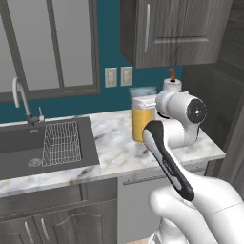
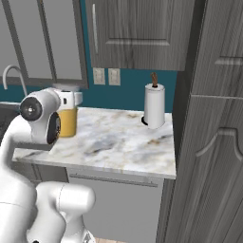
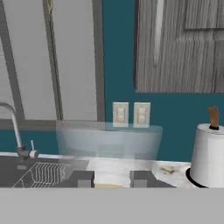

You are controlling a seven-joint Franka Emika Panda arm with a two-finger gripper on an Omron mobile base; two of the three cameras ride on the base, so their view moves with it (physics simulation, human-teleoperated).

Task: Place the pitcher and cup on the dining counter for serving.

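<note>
The pitcher is a clear glass cylinder of orange-amber liquid. It stands on the marble counter just right of the sink. My gripper is level with its clear upper part and right against it. In the hand view the fingertips stand apart, and the pitcher's clear rim spans wider than the gap between them, so the gripper is open. From the right base view the gripper sits over the pitcher. The cup and the dining counter are out of view.
A dark sink with a wire rack and a faucet lies left of the pitcher. A white paper-towel roll stands at the back right. A tall grey cabinet walls off the counter's right end, and wall cabinets hang above.
</note>
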